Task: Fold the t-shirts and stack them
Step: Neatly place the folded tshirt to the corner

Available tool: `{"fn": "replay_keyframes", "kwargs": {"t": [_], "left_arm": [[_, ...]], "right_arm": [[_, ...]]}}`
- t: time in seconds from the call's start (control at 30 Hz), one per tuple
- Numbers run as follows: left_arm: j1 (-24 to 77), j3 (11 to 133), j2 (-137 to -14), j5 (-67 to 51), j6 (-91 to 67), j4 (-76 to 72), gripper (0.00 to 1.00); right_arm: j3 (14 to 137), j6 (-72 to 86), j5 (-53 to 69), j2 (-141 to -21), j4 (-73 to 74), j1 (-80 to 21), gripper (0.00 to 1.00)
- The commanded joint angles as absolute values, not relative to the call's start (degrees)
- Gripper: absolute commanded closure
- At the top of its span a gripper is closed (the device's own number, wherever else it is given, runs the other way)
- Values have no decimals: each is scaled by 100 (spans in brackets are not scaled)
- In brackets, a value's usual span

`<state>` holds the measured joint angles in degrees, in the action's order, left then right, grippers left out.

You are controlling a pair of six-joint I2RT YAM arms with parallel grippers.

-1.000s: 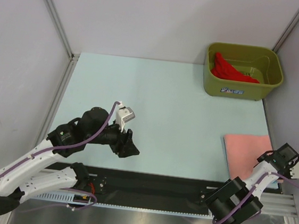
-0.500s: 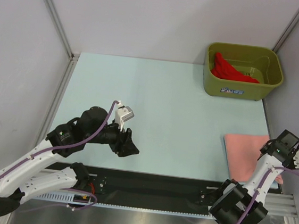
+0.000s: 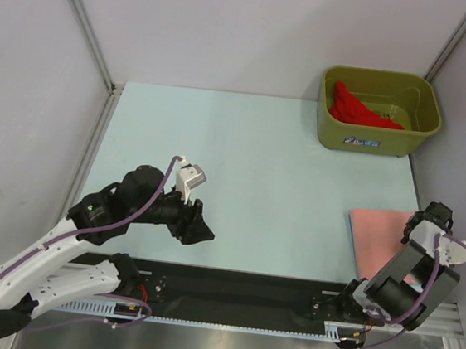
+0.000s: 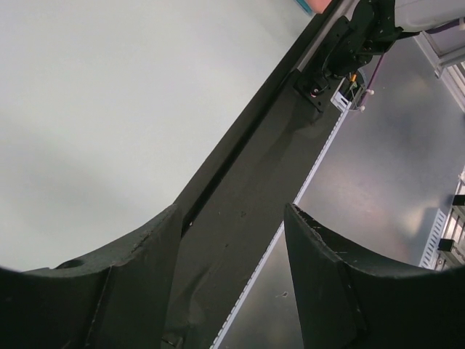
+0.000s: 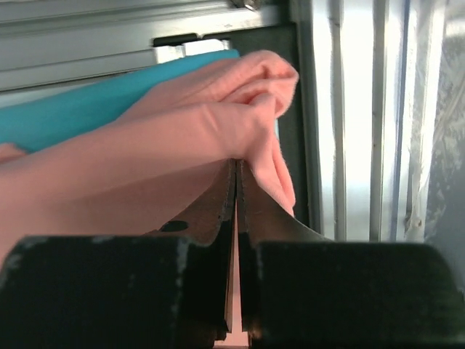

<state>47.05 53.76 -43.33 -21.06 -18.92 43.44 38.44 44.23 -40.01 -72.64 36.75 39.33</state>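
Right pincer (image 5: 237, 182) is clamped on the salmon-pink t-shirt (image 3: 379, 238) edge, cloth spreading to its left; left pincer (image 4: 231, 222) gapes empty, well apart.

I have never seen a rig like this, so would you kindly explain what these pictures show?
Two robot arms stand at the near edge of a table. The wide picture comes from a camera overhead; the other two come from cameras on the wrists. The left claw is open and empty. The right claw is shut on a salmon-pink t-shirt; a turquoise-blue t-shirt shows under it. A red t-shirt sits in the olive-green tub.
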Motion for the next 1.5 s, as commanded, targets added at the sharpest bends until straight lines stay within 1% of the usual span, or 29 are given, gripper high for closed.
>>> {"fn": "replay_keyframes", "kwargs": {"t": [0.0,0.07,0.23,0.4,0.5,0.6,0.7,0.83,1.03,1.2,1.27,1.3,1.4,1.43,1.47], "left_arm": [[4649,5643,-4210,-1969,-1846,4552,36],[4649,5616,-4192,-1960,-1889,4562,36],[4641,5695,-4201,-1881,-1951,4579,36],[4641,5669,-4166,-1819,-1925,4562,36],[4632,5511,-4131,-1863,-1960,4299,36],[4632,5476,-4174,-1916,-1969,4167,36],[4623,5475,-4184,-1951,-1951,4140,36],[4614,5502,-4131,-1925,-1925,4201,36],[4614,5774,-3991,-1679,-1960,4649,36],[4614,5950,-3903,-1416,-1986,4799,36],[4614,6038,-3894,-1293,-2013,4764,36],[4614,6055,-3885,-1101,-2030,4720,35],[4614,6065,-3815,-687,-2188,4702,35],[4614,6030,-3736,-433,-2284,4737,34],[4614,6003,-3683,-265,-2329,4737,34]], "right_arm": [[4025,5246,-4675,-7759,4093,4017,100],[4043,5545,-4728,-8127,4279,4017,100],[4245,5897,-4983,-8490,4544,3788,100],[4403,5652,-5098,-8070,4640,3691,100],[4526,5450,-5098,-7691,4824,3665,100],[4562,5589,-5107,-7462,5193,3490,100],[4509,5599,-5098,-7172,5186,3244,100],[4456,5739,-4904,-7382,5159,3331,100],[4289,6152,-4615,-8068,5168,3507,100],[4359,6118,-4430,-7999,5273,3516,100],[4665,5636,-4421,-7700,5282,3446,100],[4841,5355,-4386,-7586,5221,3376,100],[5649,4423,-4202,-7129,5151,2578,100],[6069,4177,-4071,-6937,5272,2010,100],[6273,4253,-4078,-6830,5430,1639,100]]}}
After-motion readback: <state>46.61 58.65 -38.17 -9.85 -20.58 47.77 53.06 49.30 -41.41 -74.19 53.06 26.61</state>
